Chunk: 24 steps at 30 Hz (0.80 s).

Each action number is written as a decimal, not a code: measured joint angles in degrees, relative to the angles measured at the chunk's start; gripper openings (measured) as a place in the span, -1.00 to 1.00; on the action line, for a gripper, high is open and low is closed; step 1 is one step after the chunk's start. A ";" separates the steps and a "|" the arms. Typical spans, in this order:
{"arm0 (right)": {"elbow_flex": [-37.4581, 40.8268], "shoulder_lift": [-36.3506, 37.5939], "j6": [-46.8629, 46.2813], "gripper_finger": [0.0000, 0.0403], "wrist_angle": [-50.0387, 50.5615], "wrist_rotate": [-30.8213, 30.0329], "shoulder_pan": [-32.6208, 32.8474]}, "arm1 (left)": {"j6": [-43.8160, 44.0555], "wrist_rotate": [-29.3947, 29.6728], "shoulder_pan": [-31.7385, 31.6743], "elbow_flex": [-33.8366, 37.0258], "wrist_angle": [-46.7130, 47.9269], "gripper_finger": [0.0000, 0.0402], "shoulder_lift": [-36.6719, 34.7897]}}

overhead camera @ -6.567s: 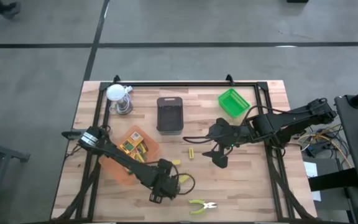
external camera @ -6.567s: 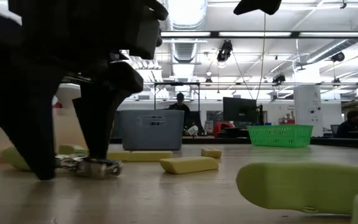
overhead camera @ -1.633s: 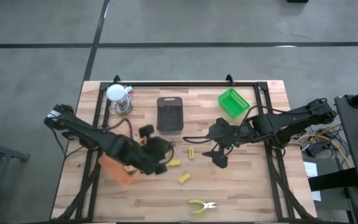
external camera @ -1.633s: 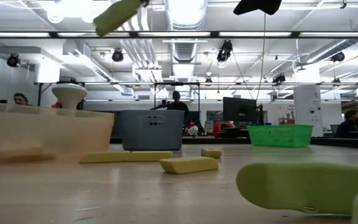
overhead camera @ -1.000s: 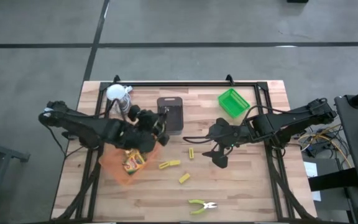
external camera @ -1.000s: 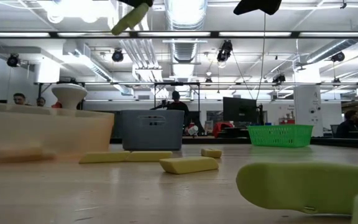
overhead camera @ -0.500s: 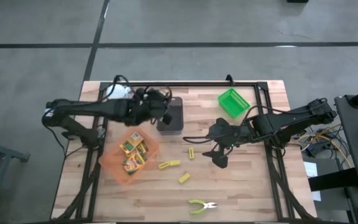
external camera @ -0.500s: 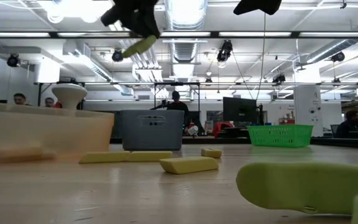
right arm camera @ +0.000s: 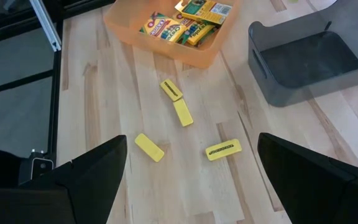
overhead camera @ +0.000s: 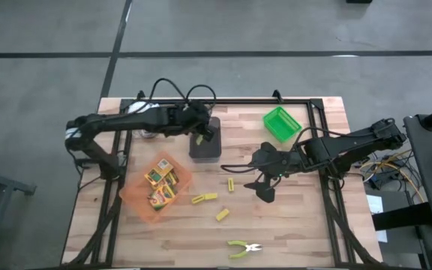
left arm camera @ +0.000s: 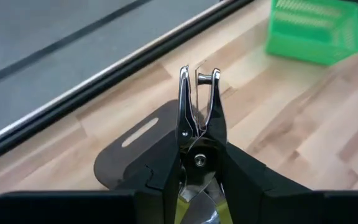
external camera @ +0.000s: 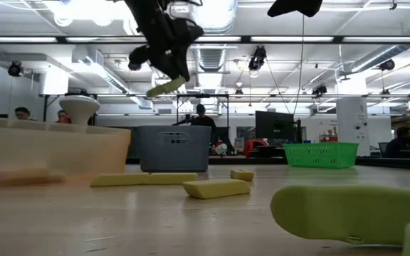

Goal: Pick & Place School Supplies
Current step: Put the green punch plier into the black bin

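High view: the left gripper (overhead camera: 203, 135) is seen at upper centre of the frame, over the black tray (overhead camera: 205, 146); the right gripper (overhead camera: 264, 183) waits right of centre, jaws wide and empty. Crayon boxes (overhead camera: 160, 184) lie in the orange tray (overhead camera: 154, 187) at lower left; yellow blocks (overhead camera: 205, 198) and a lime-handled tool (overhead camera: 244, 248) lie on the surface (overhead camera: 306, 225).

Low view: a lime-handled tool (external camera: 166, 87) hangs from the left jaws above the black tray.

Left wrist view: jaws narrow, closed on the metal tool; tray directly beneath.

Step judged: placement. Next: lower slightly, release into the tray.
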<state>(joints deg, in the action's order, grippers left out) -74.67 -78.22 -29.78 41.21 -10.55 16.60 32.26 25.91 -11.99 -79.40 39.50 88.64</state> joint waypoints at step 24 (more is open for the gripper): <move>0.02 0.00 -0.01 0.76 0.02 0.01 0.00 | 8.34 -9.27 -3.04 0.02 2.46 -0.48 11.39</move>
<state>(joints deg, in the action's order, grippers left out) -74.66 -78.22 -29.79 41.23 -10.54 16.60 40.60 16.64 -15.03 -79.37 41.96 100.03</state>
